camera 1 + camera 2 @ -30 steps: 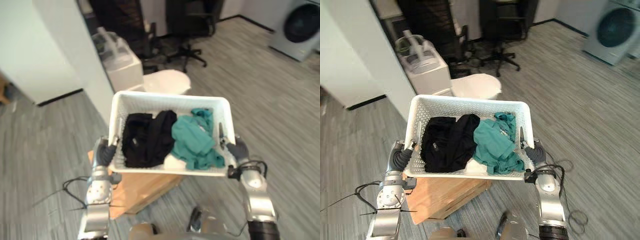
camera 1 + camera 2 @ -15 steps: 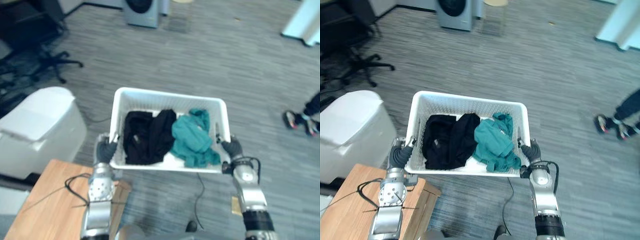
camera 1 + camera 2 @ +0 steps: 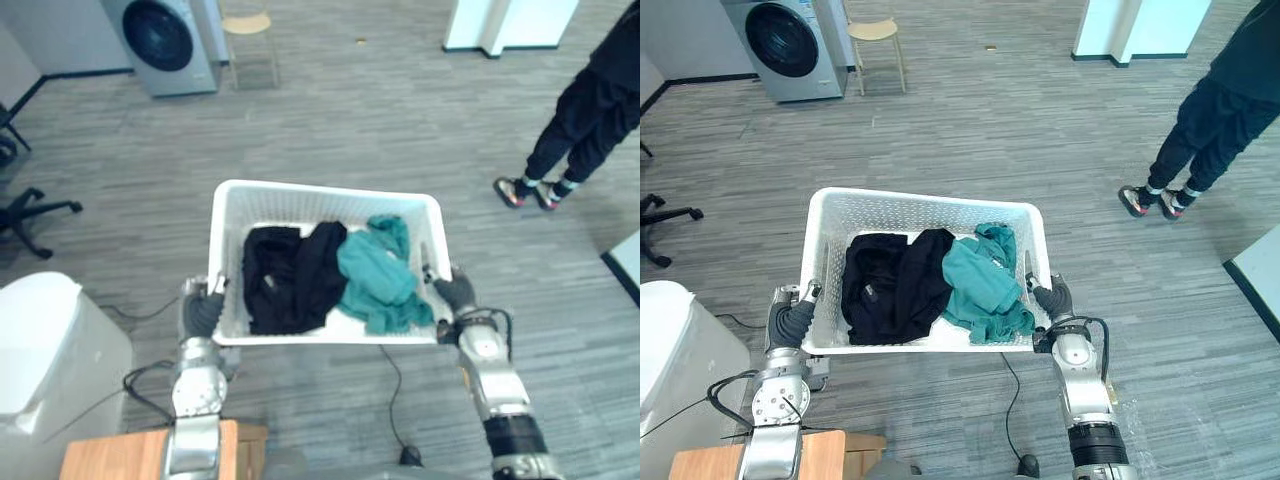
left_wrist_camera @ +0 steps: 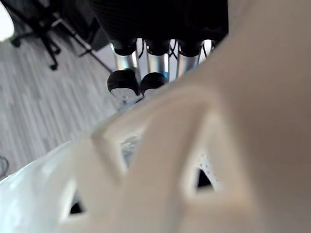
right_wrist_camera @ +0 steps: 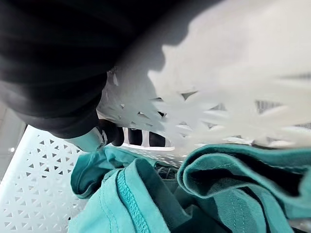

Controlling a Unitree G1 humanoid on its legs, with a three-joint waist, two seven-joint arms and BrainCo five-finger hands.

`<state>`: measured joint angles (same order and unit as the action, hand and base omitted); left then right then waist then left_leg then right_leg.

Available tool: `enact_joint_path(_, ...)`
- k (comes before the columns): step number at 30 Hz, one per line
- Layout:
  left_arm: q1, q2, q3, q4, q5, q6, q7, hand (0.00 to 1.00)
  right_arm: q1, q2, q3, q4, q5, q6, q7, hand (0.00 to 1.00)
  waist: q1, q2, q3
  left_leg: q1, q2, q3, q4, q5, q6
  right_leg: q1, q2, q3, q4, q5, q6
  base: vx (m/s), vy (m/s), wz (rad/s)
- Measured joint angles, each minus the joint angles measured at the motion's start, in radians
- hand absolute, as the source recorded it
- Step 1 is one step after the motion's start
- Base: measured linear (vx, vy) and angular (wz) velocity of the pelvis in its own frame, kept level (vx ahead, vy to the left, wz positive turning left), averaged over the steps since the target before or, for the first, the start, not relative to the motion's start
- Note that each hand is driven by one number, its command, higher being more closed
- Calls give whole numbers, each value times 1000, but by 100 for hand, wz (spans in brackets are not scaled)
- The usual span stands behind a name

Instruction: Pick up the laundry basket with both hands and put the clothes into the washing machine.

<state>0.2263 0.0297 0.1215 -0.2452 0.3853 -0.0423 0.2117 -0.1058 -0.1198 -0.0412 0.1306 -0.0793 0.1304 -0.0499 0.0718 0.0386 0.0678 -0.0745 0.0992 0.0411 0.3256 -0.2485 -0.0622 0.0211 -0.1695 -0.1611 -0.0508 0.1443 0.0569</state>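
Camera has swung: washing machine point(image 3: 160, 40) now far left. Left hand point(image 3: 203, 310) and right hand point(image 3: 457, 293) curl round the laundry basket point(image 3: 320, 190) rims; a slipping grip may spill clothes point(image 3: 290, 280).

Grey plank floor point(image 3: 970, 130) lies all around. A small stool point(image 3: 878, 30) stands far ahead of the left robot hand point(image 3: 792, 322). A person's legs point(image 3: 1185, 150) stand well beyond the right robot hand point(image 3: 1053, 300).

No text, label, number or sign can be read on the basket point(image 3: 925, 201), clothes point(image 3: 902, 288) or washer point(image 3: 787, 45).
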Motion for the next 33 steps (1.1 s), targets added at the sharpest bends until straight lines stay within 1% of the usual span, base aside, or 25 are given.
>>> enact_joint_path(5,20,14,-3,-16,0,2,12,100,10,17,2,-19,0,0,-3,100,-1,-12,-7,-30,-11,-44,7,12,-7,9,-8,-36,6,-49,22,6,-10,35)
enact_joint_path(7,23,13,-5,-20,0,2,11,100,54,18,2,-79,0,0,-12,100,-1,-13,-6,-85,1,-65,108,10,-12,17,-5,-47,31,-99,34,23,-77,50)
enact_joint_path(9,45,11,-9,-38,-3,1,13,100,100,19,4,-143,-1,1,-16,100,1,-4,-1,-178,39,-58,378,11,-15,72,24,-58,64,-193,47,41,-112,37)
enact_joint_path(10,48,11,-9,-40,-3,-3,14,100,102,19,4,-155,-1,1,-18,100,2,0,1,-206,58,-54,445,22,-31,95,30,-58,64,-218,53,35,-56,18)
enact_joint_path(11,55,12,-10,-41,-4,-10,16,100,103,21,4,-165,-2,1,-27,100,8,-16,1,-240,83,-29,484,8,-43,102,34,-62,67,-241,57,-22,4,11)
enact_joint_path(12,55,9,-14,-44,-4,-14,23,100,102,19,3,-181,-4,1,-36,100,9,-21,-5,-253,81,1,414,-2,-25,94,27,-59,69,-248,55,-5,11,3)
enact_joint_path(14,53,1,-18,-71,-6,-23,33,100,101,3,3,-227,-4,0,-42,100,11,-4,-10,-289,69,35,234,-2,-22,73,26,-44,63,-249,55,56,66,-17)
enact_joint_path(15,44,1,-18,-72,-8,-27,32,100,101,5,3,-232,-4,0,-52,100,23,-1,-7,-293,48,46,176,45,10,68,12,-23,57,-253,61,190,181,-19)
enact_joint_path(16,30,10,-18,-68,-9,-21,32,100,100,9,3,-231,-5,0,-59,100,22,-12,-15,-285,11,62,154,54,9,64,-18,-5,50,-259,69,277,212,-7)
enact_joint_path(17,17,9,-18,-65,-9,-18,32,100,95,6,3,-231,-5,1,-64,100,20,-17,-13,-282,-2,68,158,56,15,61,-27,0,48,-263,63,304,174,13)
enact_joint_path(18,-3,6,-15,-56,-9,-8,33,100,80,5,3,-222,-5,1,-72,100,20,-19,-10,-301,-9,82,211,46,40,67,-34,4,49,-260,55,316,198,20)
enact_joint_path(20,-11,0,-11,-36,-9,1,35,100,67,6,3,-200,-9,1,-76,100,26,-29,-4,-363,-11,103,381,41,38,103,-67,13,59,-247,78,270,223,13)
enact_joint_path(21,0,-5,-14,-35,-9,0,34,100,67,5,3,-182,-11,1,-74,100,30,-23,-14,-345,-20,106,359,9,29,108,-78,17,98,-264,106,281,226,-15)
enact_joint_path(22,5,-11,-15,-32,-8,-2,32,100,68,6,2,-178,-11,1,-66,100,41,-16,-22,-299,-47,120,307,-91,107,74,-91,34,201,-302,137,285,231,-18)
enact_joint_path(23,2,-4,-14,-25,-8,-2,32,100,67,9,2,-174,-11,1,-61,100,46,-23,-22,-287,-62,125,299,-98,111,30,-115,48,300,-322,152,286,225,-4)
enact_joint_path(24,3,-5,-14,-14,-9,3,28,100,68,11,-1,-159,-17,1,-56,100,41,-30,-17,-247,-87,132,275,-113,135,-75,-152,97,556,-317,158,235,189,16)
enact_joint_path(25,4,-3,-15,-13,-8,8,25,100,68,17,-1,-142,-25,1,-55,100,32,-37,-12,-218,-100,136,265,-116,146,-128,-166,127,697,-285,155,331,194,33)
enact_joint_path(26,17,10,-15,-13,-8,19,12,100,69,42,-3,-104,-38,2,-55,100,14,-49,-2,-144,-125,126,245,-134,171,-212,-166,165,959,-190,132,393,164,40)
enact_joint_path(27,38,26,-16,-12,-9,31,6,100,85,59,-2,-91,-43,6,-47,100,1,-54,0,-64,-138,111,214,-151,193,-256,-157,145,1143,-192,86,529,157,49)
enact_joint_path(28,43,30,-17,-12,-9,37,6,100,96,67,-2,-91,-47,6,-42,100,-3,-41,7,-10,-139,93,181,-153,197,-277,-141,96,1222,-226,33,668,130,46)
enact_joint_path(29,40,37,-19,-12,-8,38,6,100,100,71,-3,-94,-49,6,-41,100,-7,-37,6,71,-138,62,106,-152,196,-325,-112,10,1252,-270,-21,498,79,36)
enact_joint_path(30,37,39,-20,-12,-8,38,6,100,100,71,-5,-98,-49,6,-41,100,-8,-31,6,85,-137,53,90,-151,195,-338,-105,-11,1244,-287,-22,489,35,43)
enact_joint_path(31,28,44,-23,-13,-9,37,6,100,100,71,-11,-115,-48,6,-38,100,-16,-26,7,126,-128,27,46,-148,189,-375,-78,-69,1177,-336,-17,305,-11,42)
enact_joint_path(32,26,47,-25,-14,-9,36,7,100,100,71,-14,-122,-48,6,-36,100,-29,-24,7,147,-123,12,25,-146,183,-393,-65,-95,1124,-357,-18,532,-22,62)
enact_joint_path(33,20,49,-27,-14,-9,35,7,100,100,71,-19,-127,-48,6,-35,100,-39,-5,14,195,-107,-16,-28,-137,151,-429,-31,-134,983,-379,-24,575,-36,56)
